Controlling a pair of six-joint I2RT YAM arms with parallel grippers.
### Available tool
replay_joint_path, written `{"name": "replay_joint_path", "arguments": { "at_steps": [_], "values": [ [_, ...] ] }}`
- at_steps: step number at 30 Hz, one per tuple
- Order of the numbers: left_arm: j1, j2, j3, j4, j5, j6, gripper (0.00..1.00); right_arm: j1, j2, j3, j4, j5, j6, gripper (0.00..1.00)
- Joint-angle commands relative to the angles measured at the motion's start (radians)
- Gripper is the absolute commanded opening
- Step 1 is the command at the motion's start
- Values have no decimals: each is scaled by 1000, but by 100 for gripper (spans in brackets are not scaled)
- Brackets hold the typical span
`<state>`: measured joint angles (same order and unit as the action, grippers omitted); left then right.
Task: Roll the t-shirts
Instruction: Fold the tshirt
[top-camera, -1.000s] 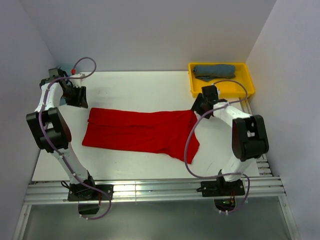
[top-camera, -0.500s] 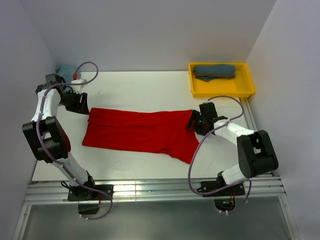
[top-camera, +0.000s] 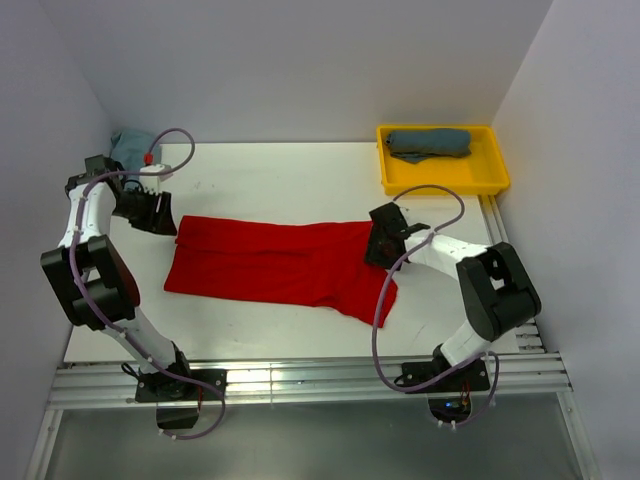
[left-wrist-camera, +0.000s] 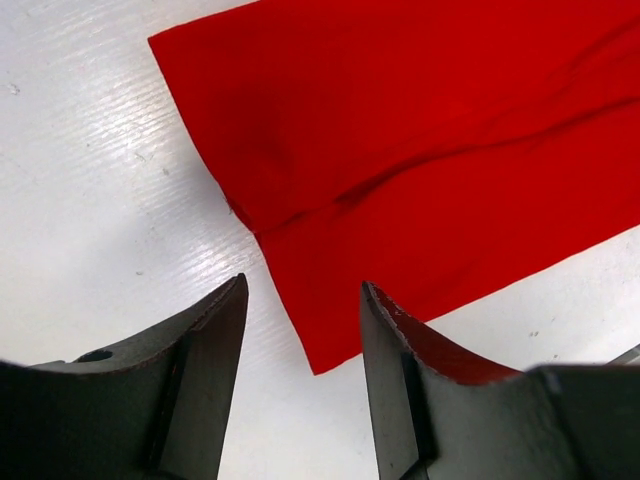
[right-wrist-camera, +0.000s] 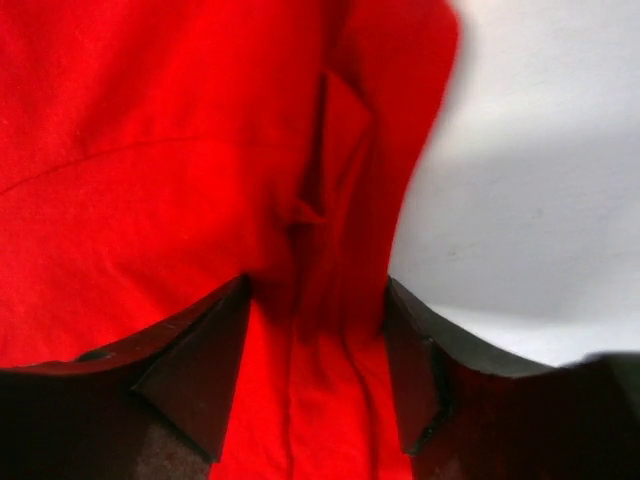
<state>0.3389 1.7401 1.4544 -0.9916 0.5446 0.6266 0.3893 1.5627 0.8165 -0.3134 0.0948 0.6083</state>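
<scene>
- White table (top-camera: 300, 180): everything sits on it, walled on three sides.
- Red t-shirt (top-camera: 270, 265): folded into a long strip and lying flat across the table's middle, left to right. The right end is wider and runs toward the near edge.
- Left arm (top-camera: 85, 270) and right arm (top-camera: 495, 285): one at each end of the red strip, both bent low.
- Yellow tray (top-camera: 450, 178): far right corner of the table, well apart from the red shirt.
- Blue-grey t-shirt (top-camera: 430, 142): bundled up inside the yellow tray, along its far side.
- Pale teal t-shirt (top-camera: 130, 148): crumpled at the far left corner, behind the left arm and partly hidden.
- Left gripper (top-camera: 158, 215): just beside the strip's far left corner, over bare table. In the wrist view (left-wrist-camera: 303, 290) the jaws are spread with nothing between them, and the red corner (left-wrist-camera: 420, 130) lies just ahead.
- Right gripper (top-camera: 382, 240): down on the strip's far right corner. In the wrist view (right-wrist-camera: 318, 285) the jaws are spread, straddling a raised crease of red cloth (right-wrist-camera: 150, 130).
</scene>
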Motion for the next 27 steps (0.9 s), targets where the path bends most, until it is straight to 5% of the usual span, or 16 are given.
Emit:
{"name": "replay_joint_path", "arguments": {
  "at_steps": [1, 6, 12, 22, 27],
  "values": [
    [18, -36, -6, -22, 51, 56, 54, 51, 48, 65, -124, 118, 31, 56],
    [32, -53, -25, -25, 55, 76, 53, 71, 74, 101, -246, 218, 65, 19],
    [31, -48, -46, -24, 61, 84, 53, 56, 92, 165, -415, 383, 90, 3],
    [31, -5, -58, -18, 48, 81, 53, -97, 180, 265, -541, 552, 36, 4],
    [23, 30, -45, -25, 54, 71, 55, -181, 244, 338, -492, 574, -50, 16]
  ]
}}
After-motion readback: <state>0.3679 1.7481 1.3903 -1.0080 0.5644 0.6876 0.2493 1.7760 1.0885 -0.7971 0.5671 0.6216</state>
